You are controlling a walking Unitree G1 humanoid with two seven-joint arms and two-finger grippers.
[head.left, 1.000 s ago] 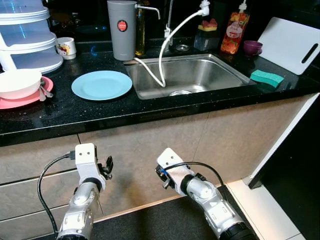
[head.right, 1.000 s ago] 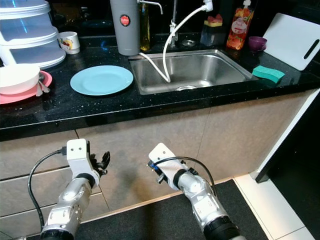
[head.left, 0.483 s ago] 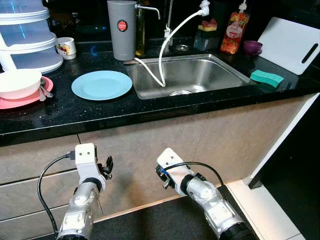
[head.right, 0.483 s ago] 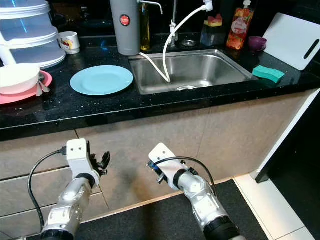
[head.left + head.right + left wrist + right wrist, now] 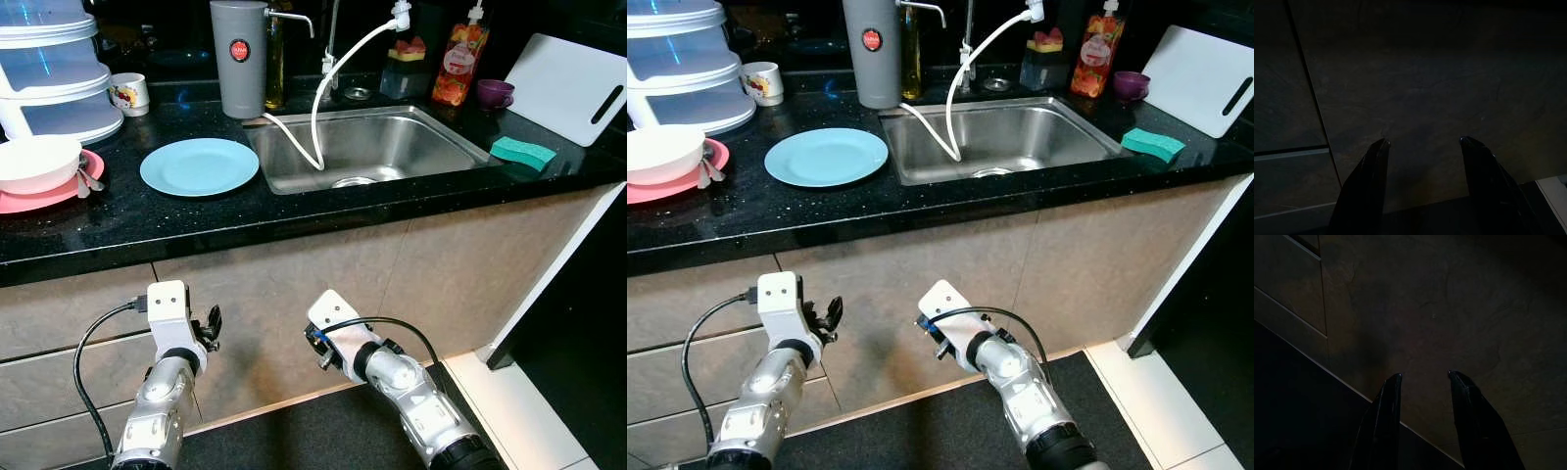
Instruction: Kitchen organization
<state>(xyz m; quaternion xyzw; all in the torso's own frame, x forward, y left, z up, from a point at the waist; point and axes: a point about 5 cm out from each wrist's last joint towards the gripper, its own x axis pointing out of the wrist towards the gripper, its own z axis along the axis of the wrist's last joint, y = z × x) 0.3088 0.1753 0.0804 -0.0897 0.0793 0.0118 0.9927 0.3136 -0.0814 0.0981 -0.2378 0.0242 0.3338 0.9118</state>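
A light blue plate lies on the black counter left of the steel sink. Further left, a white bowl rests on a pink plate with cutlery beside it. A green sponge sits right of the sink. Both arms hang low in front of the cabinet doors, below the counter edge. My left gripper is open with nothing between its fingers, facing a dark cabinet panel. My right gripper is open too, pointing at the cabinet base.
A grey water filter jug and a white faucet hose stand behind the sink. A stacked white food cover, a mug, a soap bottle, a purple cup and a white cutting board line the back.
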